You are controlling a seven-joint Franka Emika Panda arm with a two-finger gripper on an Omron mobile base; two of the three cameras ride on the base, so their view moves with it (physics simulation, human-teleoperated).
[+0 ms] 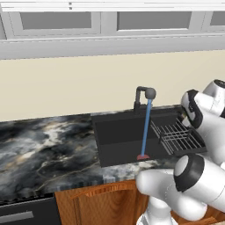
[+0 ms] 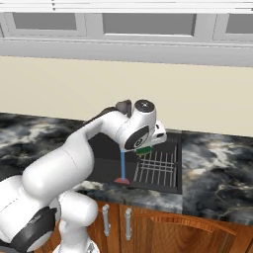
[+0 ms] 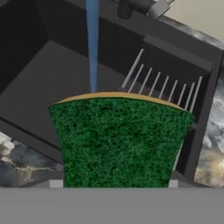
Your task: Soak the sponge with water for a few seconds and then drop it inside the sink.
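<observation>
Glossy white rounded arm (image 2: 74, 158) segments, dark joint bands, round black-capped wrist.

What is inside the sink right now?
Inside the sink: the water landing on a reddish patch, and a wire rack. The held sponge covers part of the floor in the hand view.

I note a cream wall (image 1: 66, 88), grey glass-front upper cabinets (image 1: 57, 19), a marbled dark counter (image 1: 39, 149) and wooden base doors (image 2: 163, 232) below.

Sponge (image 3: 118, 140) yellow with green face, held above sink (image 1: 118, 136); water (image 1: 145, 127) thin blue stream from tap, beside sponge, ending at reddish patch on black basin floor
</observation>
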